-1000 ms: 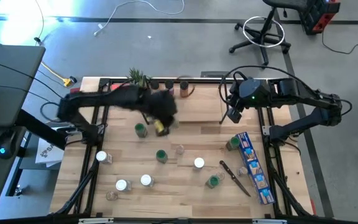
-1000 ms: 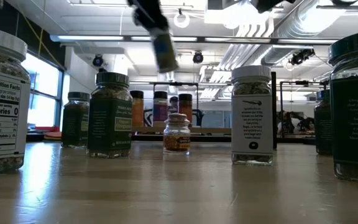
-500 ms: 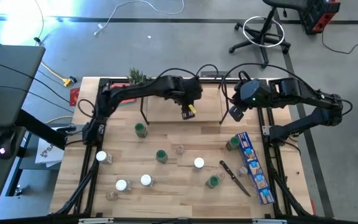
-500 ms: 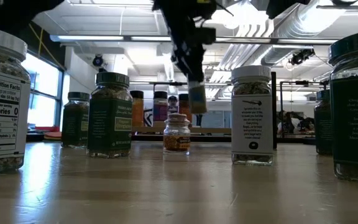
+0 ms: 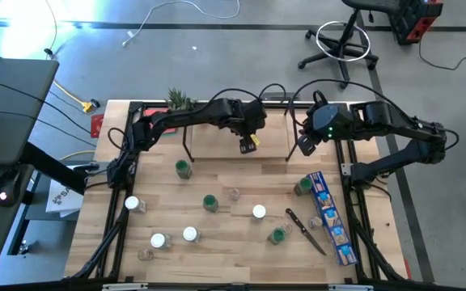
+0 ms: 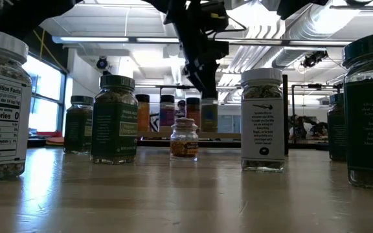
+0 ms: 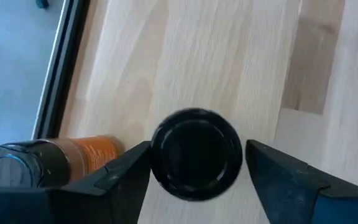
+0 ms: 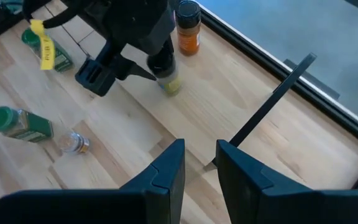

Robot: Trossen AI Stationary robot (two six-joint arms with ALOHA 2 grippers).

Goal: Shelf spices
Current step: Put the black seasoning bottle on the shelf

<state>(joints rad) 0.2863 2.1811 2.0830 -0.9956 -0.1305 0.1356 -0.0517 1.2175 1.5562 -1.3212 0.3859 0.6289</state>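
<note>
Presently the left gripper [image 5: 247, 139] is over the shelf [image 5: 217, 137] at the table's far side, jaws opening around a black-capped spice jar [image 7: 196, 154] with yellowish contents, upright on the light wood board. An orange-labelled jar [image 7: 42, 162] stands just beside it on the same board. The right gripper [image 5: 305, 145] hovers near the shelf's right end, fingers [image 8: 166, 174] slightly apart and holding nothing. Loose jars remain on the table [image 5: 241, 238]: green-capped [image 5: 210, 201], white-capped [image 5: 259, 212], others nearer the front. A long blue box [image 5: 331, 217] and a black-handled utensil [image 5: 304, 230] lie at right.
</note>
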